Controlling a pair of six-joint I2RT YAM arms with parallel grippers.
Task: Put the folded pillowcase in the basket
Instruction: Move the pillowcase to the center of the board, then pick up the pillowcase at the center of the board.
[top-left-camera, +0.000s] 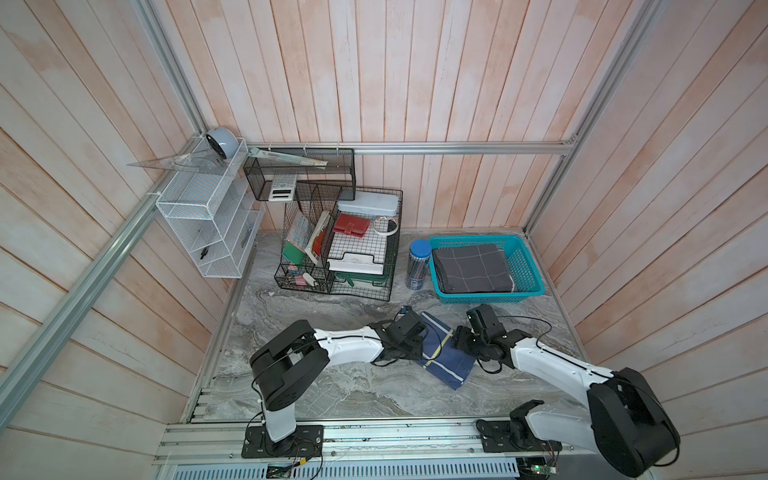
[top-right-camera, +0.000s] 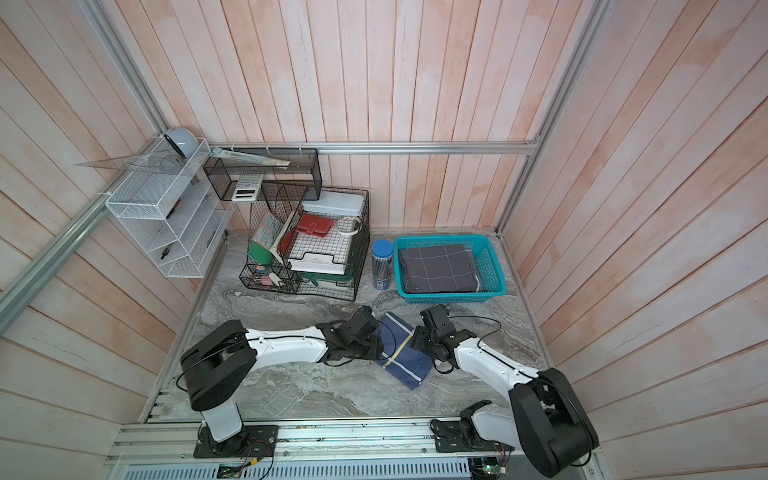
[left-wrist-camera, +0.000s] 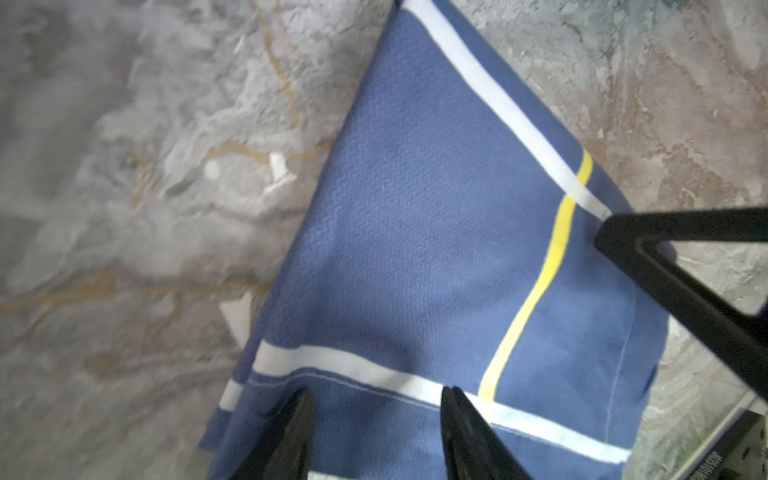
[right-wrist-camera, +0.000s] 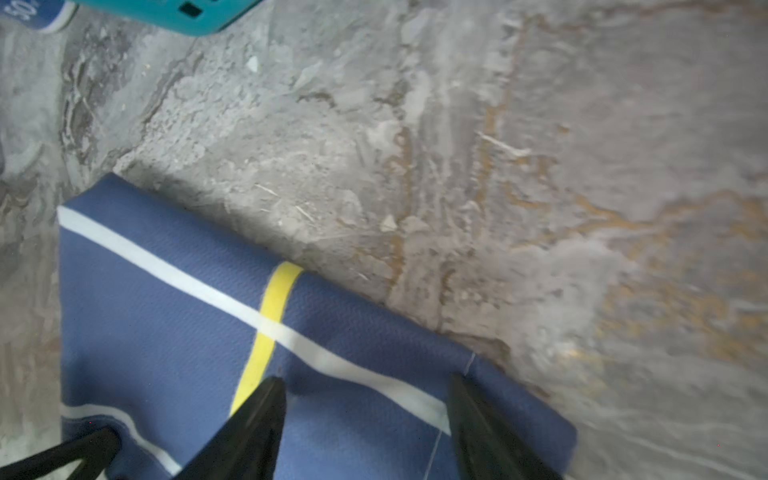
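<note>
The folded pillowcase (top-left-camera: 446, 357) (top-right-camera: 405, 357) is blue with white and yellow stripes and lies flat on the marble table between my two arms. My left gripper (top-left-camera: 417, 343) (left-wrist-camera: 378, 395) is down on its left edge, open, with flat cloth (left-wrist-camera: 415, 228) showing between the fingers. On the opposite edge my right gripper (top-left-camera: 459, 338) (right-wrist-camera: 365, 382) also stands open, its tips resting on the cloth (right-wrist-camera: 166, 311). The teal basket (top-left-camera: 525, 266) (top-right-camera: 492, 266) sits behind at the back right, and holds a dark grey folded cloth (top-left-camera: 471, 268) with a white grid.
A blue-lidded tube of pencils (top-left-camera: 417, 264) stands just left of the basket. The black wire desk organiser (top-left-camera: 340, 249) full of stationery fills the back middle. A white wire shelf (top-left-camera: 208, 216) hangs on the left wall. Wooden walls close in both sides.
</note>
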